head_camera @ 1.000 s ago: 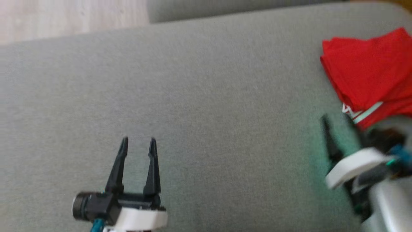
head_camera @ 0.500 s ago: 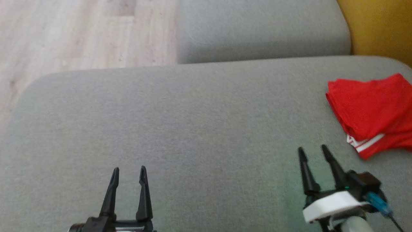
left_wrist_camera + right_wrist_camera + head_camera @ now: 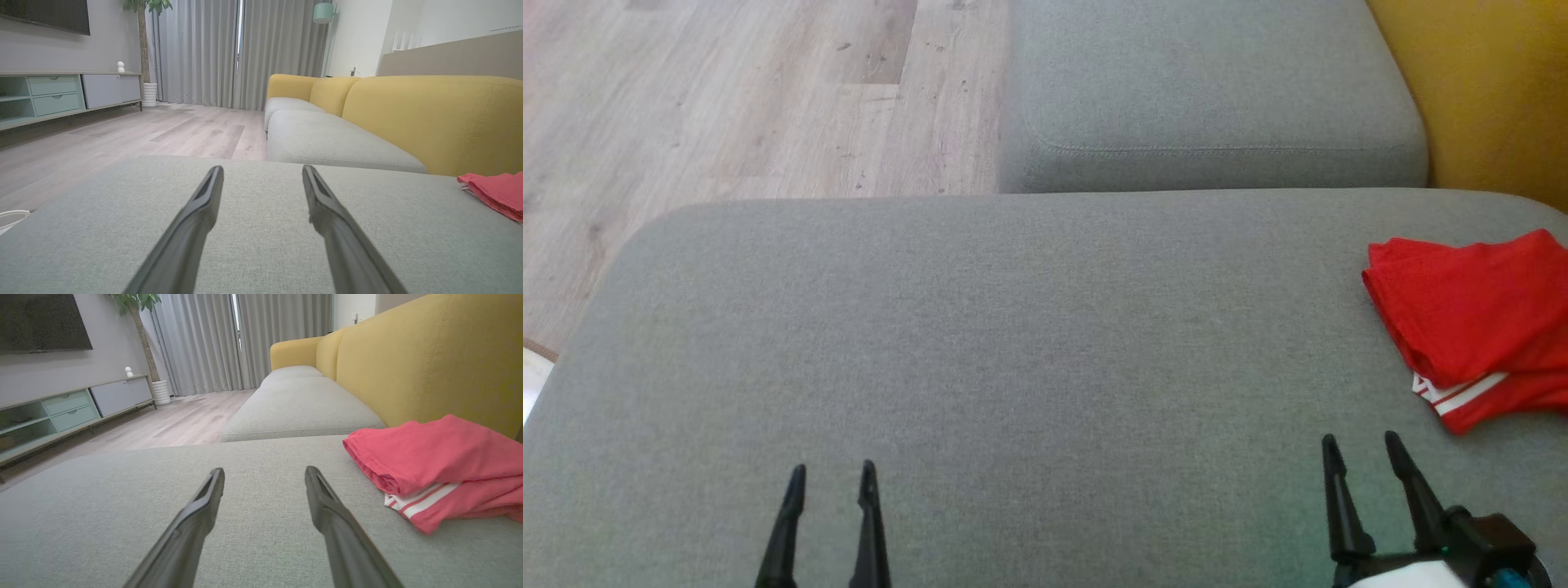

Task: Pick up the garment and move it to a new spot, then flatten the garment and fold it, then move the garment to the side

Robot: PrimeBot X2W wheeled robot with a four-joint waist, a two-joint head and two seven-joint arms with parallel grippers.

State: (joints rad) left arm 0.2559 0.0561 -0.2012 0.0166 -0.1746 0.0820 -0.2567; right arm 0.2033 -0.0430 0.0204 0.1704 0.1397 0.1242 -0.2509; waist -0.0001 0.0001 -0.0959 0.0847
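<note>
The garment [image 3: 1474, 322] is red with a white-striped hem, folded into a compact stack at the right edge of the grey seat cushion [image 3: 1013, 343]. It appears again in the right wrist view [image 3: 433, 465] and at the far right of the left wrist view [image 3: 496, 192]. My right gripper [image 3: 1361, 445] stands open low on the right, a short way in front and left of the garment, holding nothing. Open and empty too, my left gripper [image 3: 832, 472] sits low on the left, far from the garment.
A second grey cushion [image 3: 1209, 90] lies beyond the seat, with the yellow sofa back [image 3: 1486, 90] at the right. Wooden floor [image 3: 727, 98] runs past the cushion's left edge. A TV cabinet [image 3: 61, 96] and curtains [image 3: 245, 49] stand across the room.
The camera has tilted up, so everything slid down the picture and the floor and far cushion came in. My right gripper drew back from the garment; both grippers stay open.
</note>
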